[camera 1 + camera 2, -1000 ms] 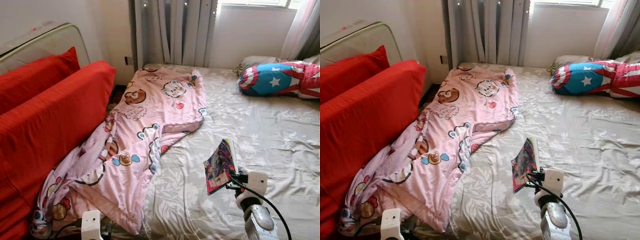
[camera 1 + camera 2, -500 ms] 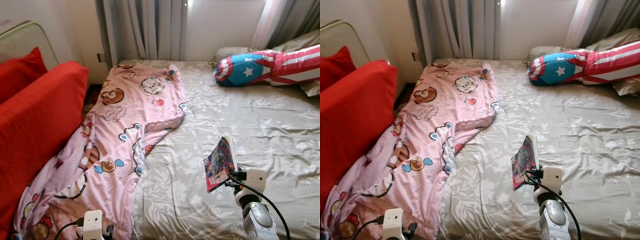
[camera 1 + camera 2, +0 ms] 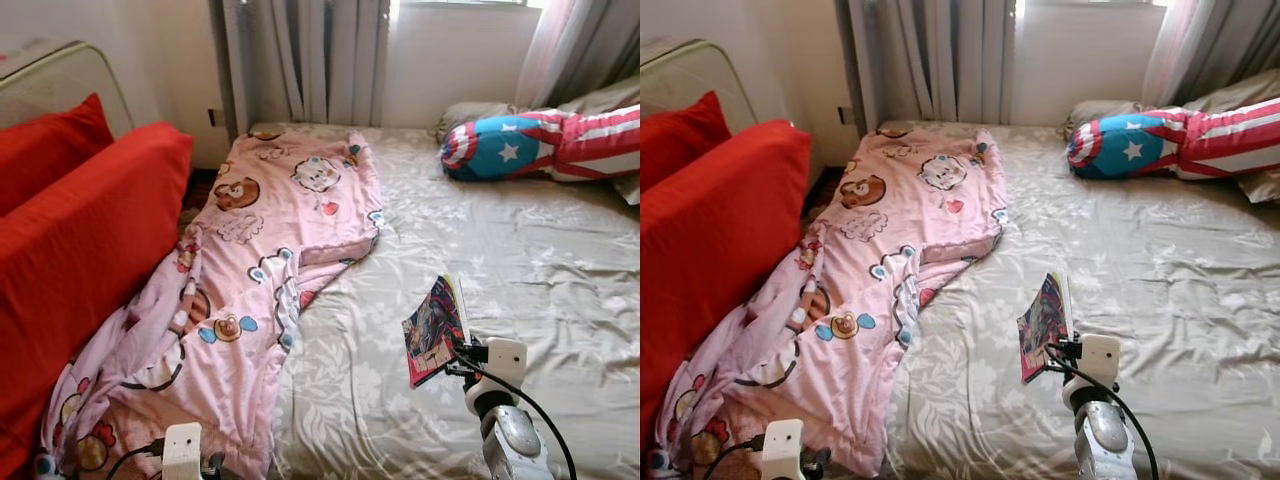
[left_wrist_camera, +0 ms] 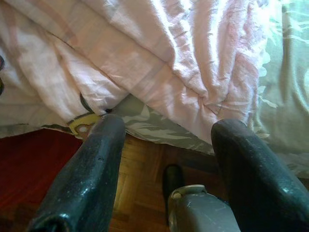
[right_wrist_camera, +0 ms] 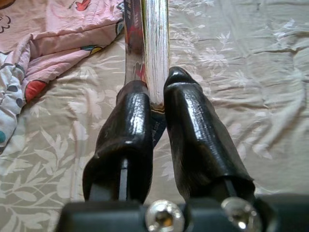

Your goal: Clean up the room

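A thin colourful book (image 3: 433, 330) stands upright on its edge above the grey leaf-patterned bed sheet (image 3: 540, 270). My right gripper (image 5: 153, 89) is shut on the book's (image 5: 147, 43) lower edge, at the near right of the bed. A pink cartoon-print blanket (image 3: 260, 270) lies crumpled along the bed's left side and hangs over its near corner. My left gripper (image 4: 166, 128) is open, low beside the bed, with the blanket's hanging edge (image 4: 159, 72) just beyond its fingers and nothing between them.
A red sofa with red cushions (image 3: 80, 240) runs along the left. A star-and-stripes shield pillow (image 3: 530, 145) lies at the bed's far right under the window. Grey curtains (image 3: 300, 60) hang behind. Wooden floor (image 4: 140, 183) shows below the bed edge.
The whole picture has swung sideways and back as the camera moved. My right gripper still holds the book in the same pose. The blanket lies as before.
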### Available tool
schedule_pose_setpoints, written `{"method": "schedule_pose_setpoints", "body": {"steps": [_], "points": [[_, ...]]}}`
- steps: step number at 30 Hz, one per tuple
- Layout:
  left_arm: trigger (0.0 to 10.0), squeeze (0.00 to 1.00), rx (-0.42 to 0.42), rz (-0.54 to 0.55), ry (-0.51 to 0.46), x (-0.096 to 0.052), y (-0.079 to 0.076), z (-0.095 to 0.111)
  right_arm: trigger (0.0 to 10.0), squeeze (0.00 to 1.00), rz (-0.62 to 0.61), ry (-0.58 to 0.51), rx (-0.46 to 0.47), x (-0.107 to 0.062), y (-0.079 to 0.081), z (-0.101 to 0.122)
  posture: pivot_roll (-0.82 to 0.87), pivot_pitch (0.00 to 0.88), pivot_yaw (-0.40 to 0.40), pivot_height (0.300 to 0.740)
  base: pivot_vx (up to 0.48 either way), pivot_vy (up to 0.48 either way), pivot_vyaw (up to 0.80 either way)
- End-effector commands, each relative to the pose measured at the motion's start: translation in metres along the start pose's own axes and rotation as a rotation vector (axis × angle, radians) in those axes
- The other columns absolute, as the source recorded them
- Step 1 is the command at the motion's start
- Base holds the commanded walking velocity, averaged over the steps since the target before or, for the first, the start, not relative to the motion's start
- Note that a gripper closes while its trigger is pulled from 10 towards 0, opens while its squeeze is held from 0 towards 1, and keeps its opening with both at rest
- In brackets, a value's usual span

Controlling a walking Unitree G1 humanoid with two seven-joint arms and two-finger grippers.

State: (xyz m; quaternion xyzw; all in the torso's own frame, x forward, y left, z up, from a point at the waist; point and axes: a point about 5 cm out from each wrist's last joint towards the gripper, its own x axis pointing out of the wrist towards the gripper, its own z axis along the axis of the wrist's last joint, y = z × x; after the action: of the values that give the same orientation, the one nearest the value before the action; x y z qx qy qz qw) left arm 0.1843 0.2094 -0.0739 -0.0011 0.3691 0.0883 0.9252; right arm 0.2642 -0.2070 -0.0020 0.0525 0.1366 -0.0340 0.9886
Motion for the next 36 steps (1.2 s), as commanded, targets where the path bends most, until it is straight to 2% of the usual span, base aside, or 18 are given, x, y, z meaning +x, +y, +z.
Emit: {"method": "schedule_pose_setpoints", "body": {"steps": [1, 10, 26, 30, 33, 36], "points": [[10.0, 0.00, 0.005, -0.001, 0.026, -0.0008, -0.0005, -0.0043, 10.0, 0.00, -0.012, -0.045, 0.008, 0.0047, -0.0010, 0.0104, -0.03, 0.000, -0.031, 0.740, 0.000, -0.259, -0.68], [10.0, 0.00, 0.008, -0.002, 0.021, -0.0002, -0.0020, -0.0027, 10.0, 0.00, -0.007, -0.046, 0.006, 0.0053, 0.0002, 0.0107, -0.03, 0.000, -0.030, 0.740, 0.000, -0.259, -0.64], [10.0, 0.00, 0.014, -0.008, 0.014, -0.0004, -0.0021, -0.0024, 10.0, 0.00, 0.005, -0.060, 0.006, 0.0059, 0.0034, 0.0116, -0.04, 0.000, -0.021, 0.740, 0.000, -0.277, 0.00], [10.0, 0.00, 0.018, -0.012, 0.012, -0.0001, -0.0038, -0.0017, 10.0, 0.00, 0.023, -0.065, -0.024, 0.0048, 0.0037, 0.0116, -0.04, 0.000, -0.017, 0.740, 0.000, -0.424, 0.00], [10.0, 0.00, 0.019, -0.013, 0.010, 0.0001, -0.0043, -0.0011, 10.0, 0.00, 0.025, -0.067, -0.049, 0.0046, 0.0039, 0.0118, -0.04, 0.000, -0.015, 0.740, 0.000, -0.420, 0.75], [10.0, 0.00, 0.021, -0.016, 0.007, 0.0006, -0.0055, 0.0002, 10.0, 0.00, 0.020, -0.066, -0.031, 0.0049, 0.0044, 0.0114, -0.04, 0.000, -0.014, 0.740, 0.000, -0.423, 0.66]]}}
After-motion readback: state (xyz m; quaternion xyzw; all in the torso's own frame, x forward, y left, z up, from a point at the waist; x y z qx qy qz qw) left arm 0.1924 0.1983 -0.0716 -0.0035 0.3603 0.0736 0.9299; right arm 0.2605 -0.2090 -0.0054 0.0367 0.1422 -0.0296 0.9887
